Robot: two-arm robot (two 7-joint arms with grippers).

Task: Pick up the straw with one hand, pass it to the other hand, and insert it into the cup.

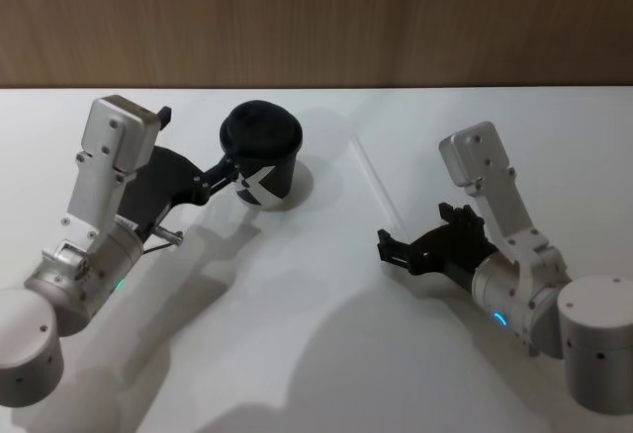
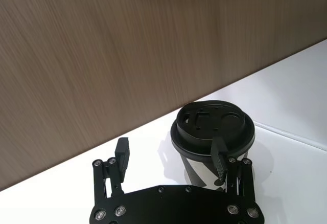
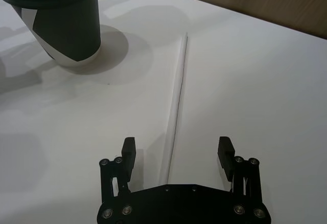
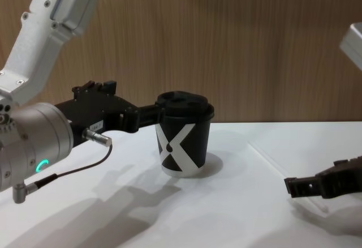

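The black cup [image 1: 262,156] with a white X and a domed lid stands upright at the back middle of the table; it is also in the chest view as the cup [image 4: 182,140]. My left gripper [image 1: 203,146] is open beside it, one finger [image 2: 219,155] against the cup's [image 2: 212,127] lid rim, the other well apart. The thin white straw [image 3: 176,96] lies flat on the table to the right of the cup. My right gripper [image 3: 177,150] is open and low over the straw's near end, a finger on each side. In the head view the straw [image 1: 373,176] is faint, ahead of the right gripper [image 1: 415,230].
A wooden wall [image 1: 316,18] runs along the table's far edge. The white table [image 1: 297,334] is bare in front of both arms. A thin black cable [image 4: 73,169] hangs from the left wrist.
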